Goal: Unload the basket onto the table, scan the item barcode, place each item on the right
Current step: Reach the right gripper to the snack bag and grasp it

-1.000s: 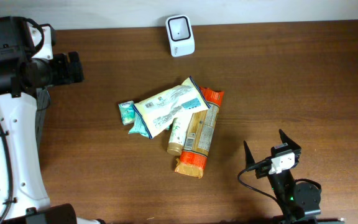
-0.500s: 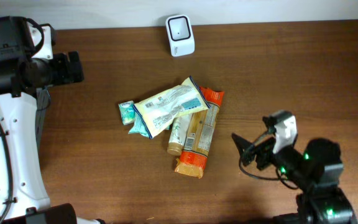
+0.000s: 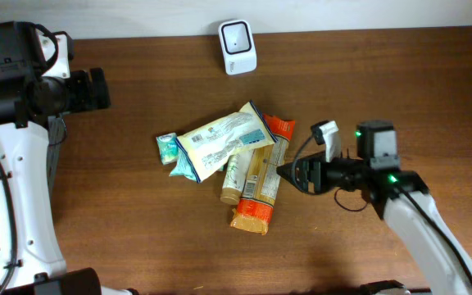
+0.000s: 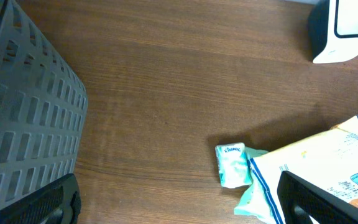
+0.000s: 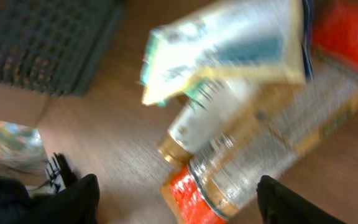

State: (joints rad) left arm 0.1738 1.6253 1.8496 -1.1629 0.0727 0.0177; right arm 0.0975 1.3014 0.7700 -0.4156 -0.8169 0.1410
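Note:
A pile of items lies mid-table: a white and yellow pouch [image 3: 222, 139] on top, a small teal tissue pack [image 3: 167, 147], a bottle [image 3: 232, 177] and a long orange and gold package [image 3: 262, 182]. The white scanner [image 3: 238, 47] stands at the far edge. My right gripper [image 3: 289, 174] is open at the package's right side, pointing left. In the blurred right wrist view the orange package [image 5: 260, 155] lies between my open right gripper [image 5: 182, 202] fingers, not gripped. My left gripper [image 3: 101, 88] is open at the far left, holding nothing [image 4: 179, 211].
A grey slatted basket [image 4: 23, 118] stands off the table's left end. The left wrist view also shows the tissue pack [image 4: 232, 165], the pouch [image 4: 319, 165] and the scanner [image 4: 344, 31]. Bare wood surrounds the pile.
My right arm swung from the front edge up and left to the orange package, its jaws a little narrower. The left arm and the pile stayed still.

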